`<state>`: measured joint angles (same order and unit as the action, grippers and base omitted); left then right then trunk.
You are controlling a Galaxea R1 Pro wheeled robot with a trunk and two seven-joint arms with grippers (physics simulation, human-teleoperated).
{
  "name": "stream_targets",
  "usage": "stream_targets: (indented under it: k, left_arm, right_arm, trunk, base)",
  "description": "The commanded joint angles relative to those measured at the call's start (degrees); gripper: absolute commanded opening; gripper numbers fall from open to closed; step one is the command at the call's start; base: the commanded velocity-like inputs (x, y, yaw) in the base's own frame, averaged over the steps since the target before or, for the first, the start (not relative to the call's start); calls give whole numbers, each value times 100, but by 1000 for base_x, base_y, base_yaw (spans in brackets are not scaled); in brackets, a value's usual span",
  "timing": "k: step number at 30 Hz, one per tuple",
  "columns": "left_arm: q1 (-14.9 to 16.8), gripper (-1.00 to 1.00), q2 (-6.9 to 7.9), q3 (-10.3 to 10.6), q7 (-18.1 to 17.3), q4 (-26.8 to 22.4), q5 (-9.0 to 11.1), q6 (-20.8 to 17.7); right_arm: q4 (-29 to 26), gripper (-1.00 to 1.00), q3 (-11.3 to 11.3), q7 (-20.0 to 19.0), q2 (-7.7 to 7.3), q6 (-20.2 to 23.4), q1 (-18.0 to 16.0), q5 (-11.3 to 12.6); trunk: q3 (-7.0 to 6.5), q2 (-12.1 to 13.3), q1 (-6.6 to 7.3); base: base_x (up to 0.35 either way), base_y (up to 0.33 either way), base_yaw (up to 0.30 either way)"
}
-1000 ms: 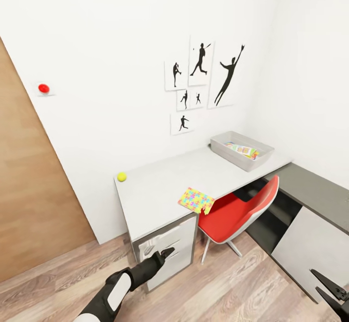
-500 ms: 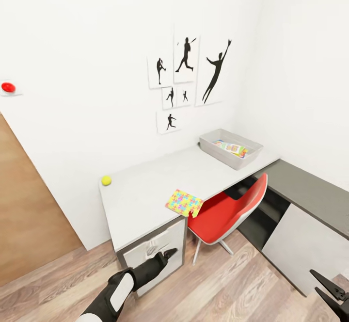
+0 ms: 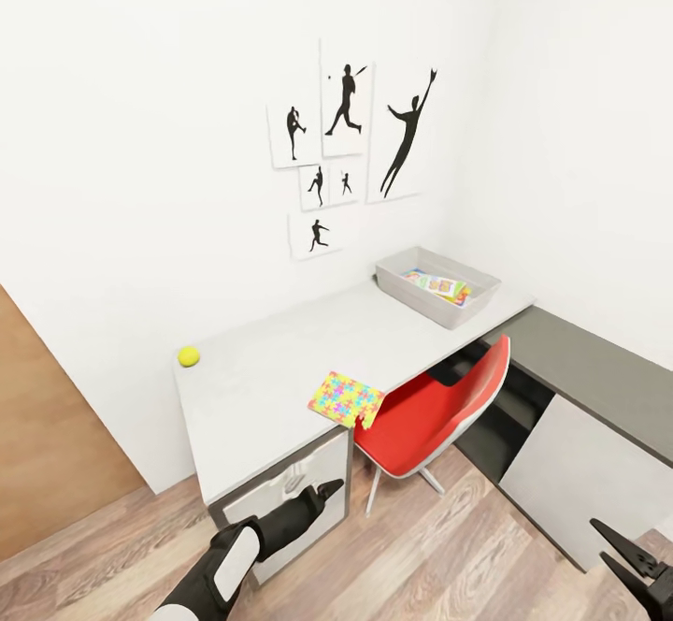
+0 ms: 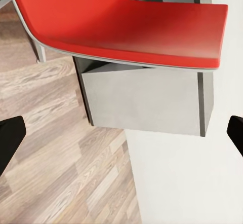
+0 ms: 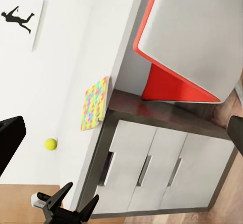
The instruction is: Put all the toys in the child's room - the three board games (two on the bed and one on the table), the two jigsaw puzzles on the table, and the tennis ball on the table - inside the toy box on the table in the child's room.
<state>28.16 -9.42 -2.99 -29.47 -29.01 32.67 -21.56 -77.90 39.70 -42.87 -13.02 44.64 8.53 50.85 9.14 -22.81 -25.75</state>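
The table [image 3: 271, 382] stands against the white wall ahead. On it lie the tennis ball [image 3: 189, 355] near the far left corner and one jigsaw puzzle [image 3: 346, 399] overhanging the front edge. The toy box [image 3: 402, 289] sits at the table's right end with flat colourful toys [image 3: 437, 285] inside; I cannot tell which they are. The bed is out of view. My left gripper [image 3: 322, 490] hangs open low in front of the table's cabinet. At the lower right, over the floor, my right gripper [image 3: 614, 549] is open too. The right wrist view shows the ball [image 5: 50, 143], the puzzle [image 5: 94, 104] and the left gripper [image 5: 66, 203].
A red chair [image 3: 425, 415] is tucked under the table beside the puzzle. A dark-topped low cabinet [image 3: 598, 378] runs along the right wall. A wooden door [image 3: 47, 425] is at the left. Wood-plank floor [image 3: 439, 556] lies between me and the table.
The whole view has swung right and closed in, so the table and pictures slid left and the red wall button left the frame. Both arms hold the same pose.
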Motion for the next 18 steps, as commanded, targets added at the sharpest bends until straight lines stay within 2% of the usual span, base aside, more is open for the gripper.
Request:
stream_targets:
  k: [1, 7, 12, 18]
  left_arm:
    - [5, 100, -6, -29, -8, 0, 28, -52]
    - [5, 100, -9, -26, 13, 0, 25, -51]
    - [6, 100, -12, -27, 27, 8, 28, -43]
    - [6, 100, -18, -26, 36, 9, 22, -49]
  right_arm:
    - [-4, 100, -13, 3, -4, 30, 0, 22]
    - [-6, 100, -45, 6, 0, 24, 0, 22]
    - [-6, 100, -50, 14, 9, 12, 0, 22]
    - [-10, 100, -57, 17, 21, 10, 0, 14]
  trunk:
    - [11, -11, -4]
    - [11, -11, -4]
    - [11, -11, -4]
    - [11, -11, -4]
  base:
    - [14, -4, 3]
    - [36, -8, 53]
    - [158, -126, 74]
    - [43, -43, 62]
